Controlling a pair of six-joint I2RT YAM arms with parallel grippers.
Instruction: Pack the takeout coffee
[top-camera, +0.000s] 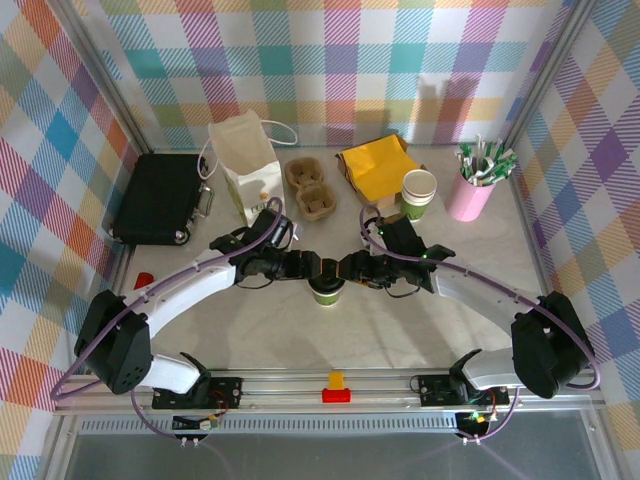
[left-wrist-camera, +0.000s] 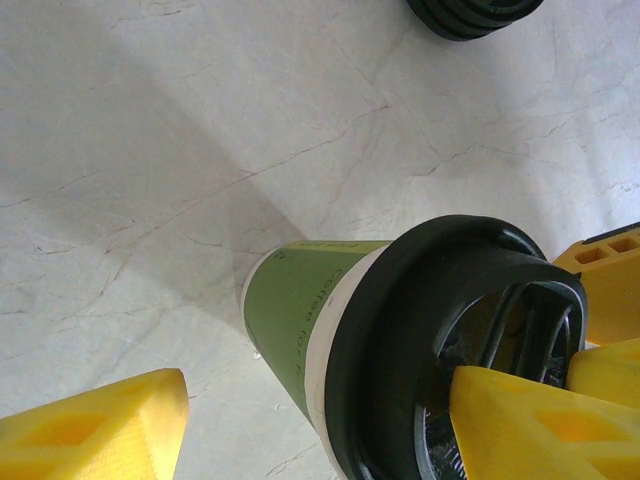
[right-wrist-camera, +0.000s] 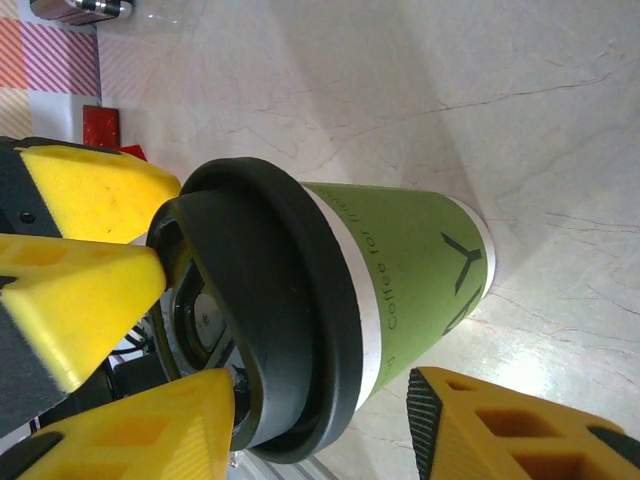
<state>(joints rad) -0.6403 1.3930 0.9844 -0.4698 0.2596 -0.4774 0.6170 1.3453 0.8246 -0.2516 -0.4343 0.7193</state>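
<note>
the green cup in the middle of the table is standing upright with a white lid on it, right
No, the lid is black, not white; the right wrist view shows it plainly. Otherwise yes: the green cup stands upright in the middle of the table with its lid on.

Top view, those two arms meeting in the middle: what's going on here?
Two robot arms are at a takeout coffee, a green paper cup with a black lid, standing mid-table. The left gripper and right gripper meet at its lid from either side. The left one's jaws are open, one finger clear of the cup; whether the right one grips is unclear. Nothing is packed yet: the white paper bag and cardboard cup carrier sit behind it.
</note>
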